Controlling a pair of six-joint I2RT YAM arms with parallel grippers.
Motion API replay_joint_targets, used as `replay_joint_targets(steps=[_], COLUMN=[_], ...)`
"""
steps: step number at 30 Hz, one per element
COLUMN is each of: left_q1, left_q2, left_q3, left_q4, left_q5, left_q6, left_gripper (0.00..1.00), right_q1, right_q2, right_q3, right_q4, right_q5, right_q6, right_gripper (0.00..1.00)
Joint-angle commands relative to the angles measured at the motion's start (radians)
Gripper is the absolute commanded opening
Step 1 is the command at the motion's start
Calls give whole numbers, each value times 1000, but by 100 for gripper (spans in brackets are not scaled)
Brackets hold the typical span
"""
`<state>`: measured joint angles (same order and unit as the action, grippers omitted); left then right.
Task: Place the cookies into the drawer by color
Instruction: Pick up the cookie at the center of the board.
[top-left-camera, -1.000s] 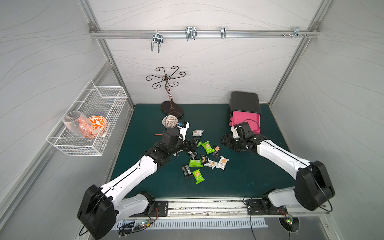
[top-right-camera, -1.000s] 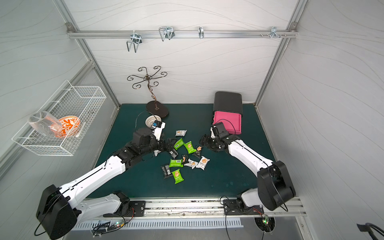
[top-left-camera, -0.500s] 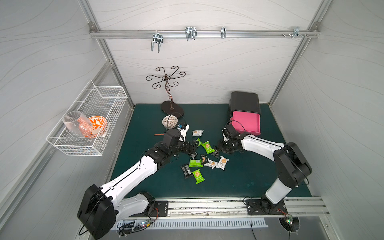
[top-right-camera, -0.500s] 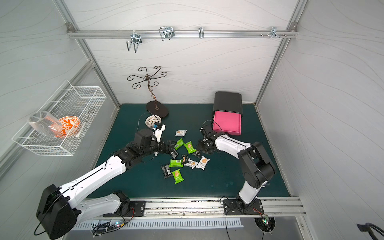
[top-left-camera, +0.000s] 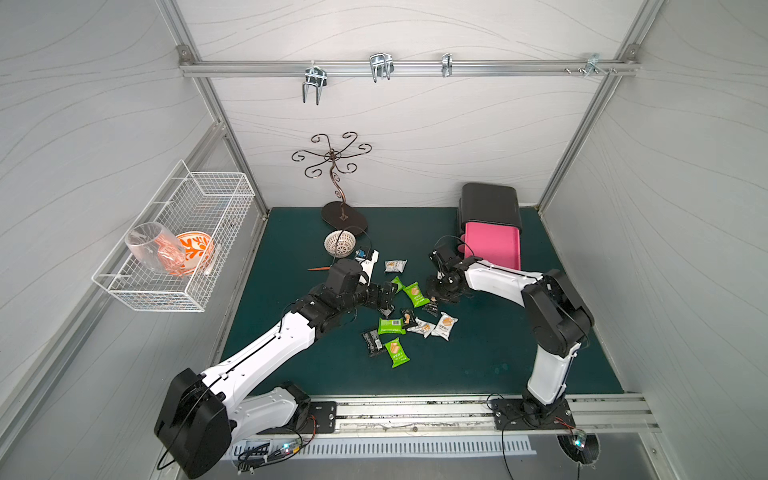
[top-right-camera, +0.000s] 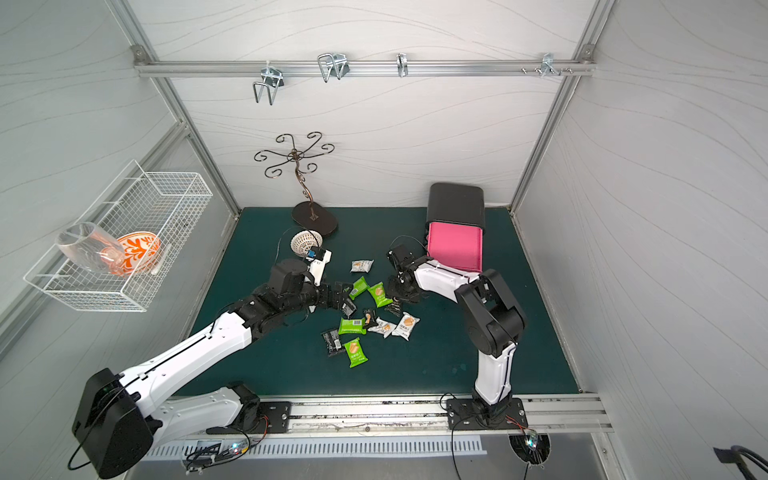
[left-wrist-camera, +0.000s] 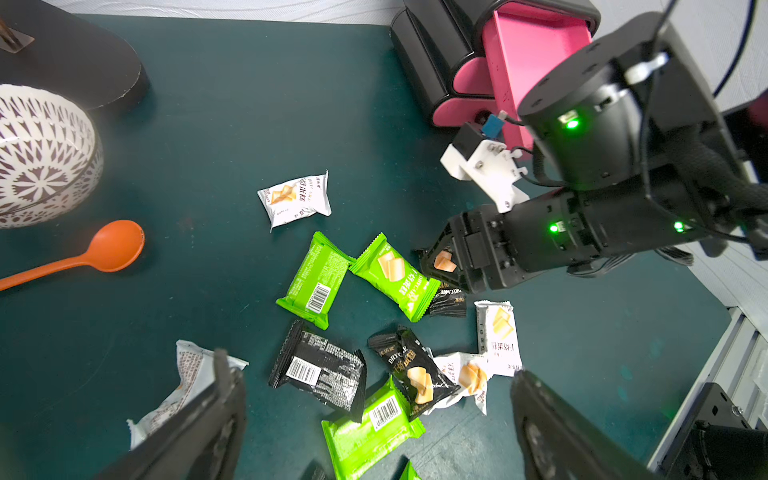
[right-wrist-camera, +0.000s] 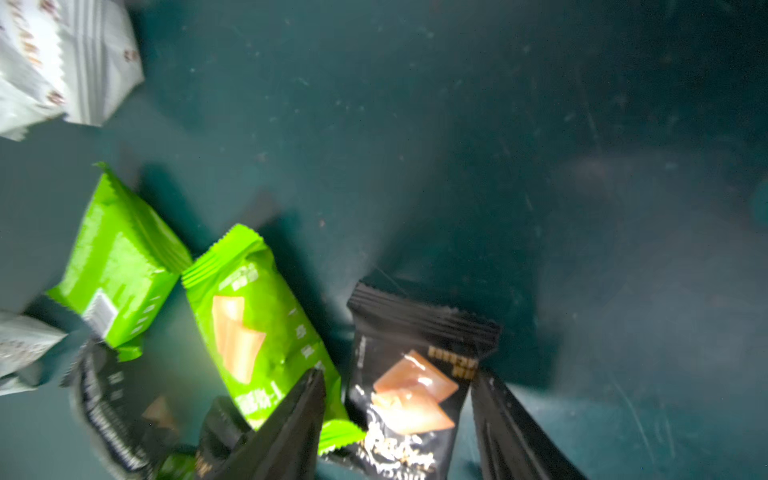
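Right fingers (right-wrist-camera: 291, 415) quit drawer (top-left-camera: 492, 245) for pile (top-left-camera: 390, 326) edge — astride black packet (right-wrist-camera: 415, 374) (grip unclear, bare mat (right-wrist-camera: 457, 166) beyond); left fingers (left-wrist-camera: 216, 407) wide apart.

In left wrist view, "DRYCAKE" showing in pale capitals on middle black packet (left-wrist-camera: 415, 374). Same word showing on half-covered black packet (left-wrist-camera: 451, 297), smaller on green packet (left-wrist-camera: 395, 274) and white packet (left-wrist-camera: 295, 195); Chinese characters beside it coming out too small for reading. In right wrist view, gold print on gripped black packet (right-wrist-camera: 415, 332) blurring, unreadable.

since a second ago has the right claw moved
Yes. The right claw has shifted away from the pink drawer, toward a black packet in the pile.
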<state>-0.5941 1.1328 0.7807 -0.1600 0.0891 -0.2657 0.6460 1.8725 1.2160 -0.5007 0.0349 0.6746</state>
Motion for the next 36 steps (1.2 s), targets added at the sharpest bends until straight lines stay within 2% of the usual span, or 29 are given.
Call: replay_joint_targets(steps=[1,12,15,19,31,36], left_q1=[-9,-21,-25,-33,-34,-36], left_q2=[-14,-12,-11,-9,-7,-5], left_q3=[-1,-9,-9,-9,0,-1], left_q4=[40,56,58,50,57,68], left_q5=[-9,-20,-36,-57,-59,-57], left_q6=[6,4,4,14,28,8], left_gripper=[99,99,99,99,100,99], right_q1=[22,42,45,44,37,-28], right_q2=[35,124,121,92,-201,-307], right_q3=[39,105,97,93,147,229], right_q4=[-102,-211,-209,-198,-200,-208], right_q5=[95,147,151,171,169,160], right_q6=[-37,-102,-116,-137,-216,-288], right_gripper=[59,49,36,28,24,21])
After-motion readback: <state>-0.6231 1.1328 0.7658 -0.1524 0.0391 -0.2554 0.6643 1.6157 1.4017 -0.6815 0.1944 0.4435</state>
